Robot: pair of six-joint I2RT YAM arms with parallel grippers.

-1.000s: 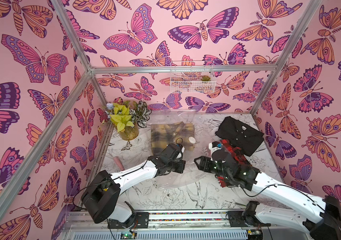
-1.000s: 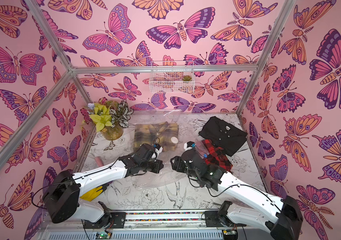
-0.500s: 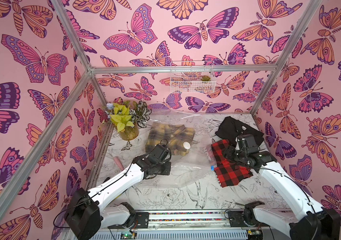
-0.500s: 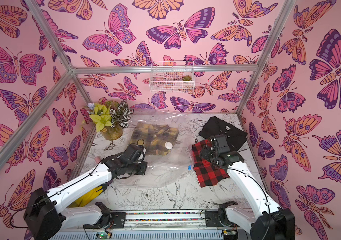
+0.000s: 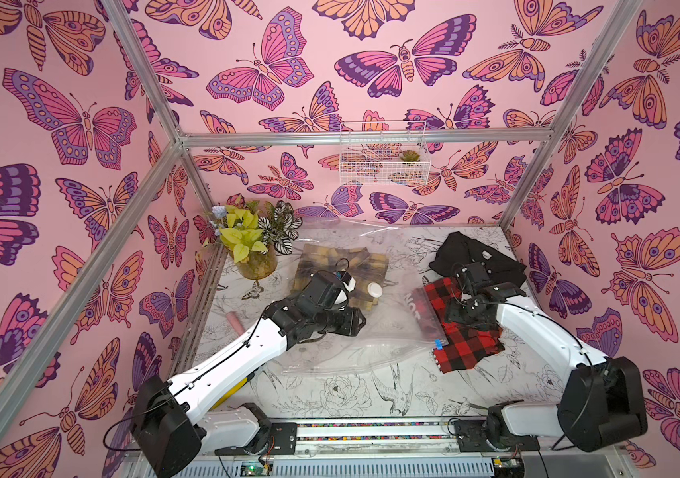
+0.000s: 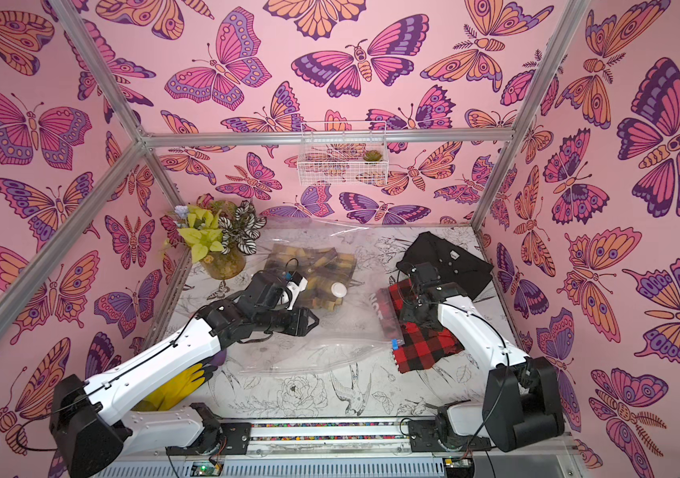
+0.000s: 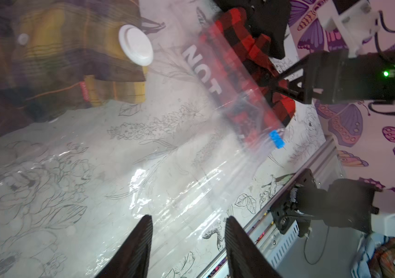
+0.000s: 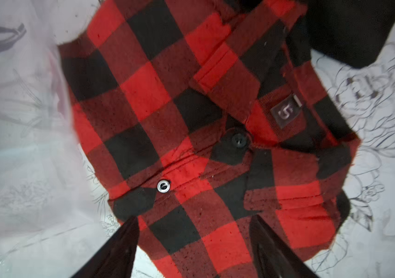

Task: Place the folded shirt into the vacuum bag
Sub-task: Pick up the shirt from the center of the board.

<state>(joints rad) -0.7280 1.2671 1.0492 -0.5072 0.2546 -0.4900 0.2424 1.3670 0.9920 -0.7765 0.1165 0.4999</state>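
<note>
The vacuum bag (image 5: pixel 371 331) lies flat on the table (image 5: pixel 330 397); its upper lip should be raised before anything is pushed in. The red checked shirt (image 5: pixel 468 351) lies at the bag's mouth, one long edge overlapped by the lip (inside or beneath cannot be told). It should be pinched through all folded layers and slid in sideways. The right gripper (image 8: pixel 194 221) hangs above it, jaws wide, empty. The left gripper (image 7: pixel 188 217) is poised over the bag, jaws partly parted, empty. The shirt's long axis is laid front to rear, alongside the mouth; the collar is pointed right, away from the bag.
</note>
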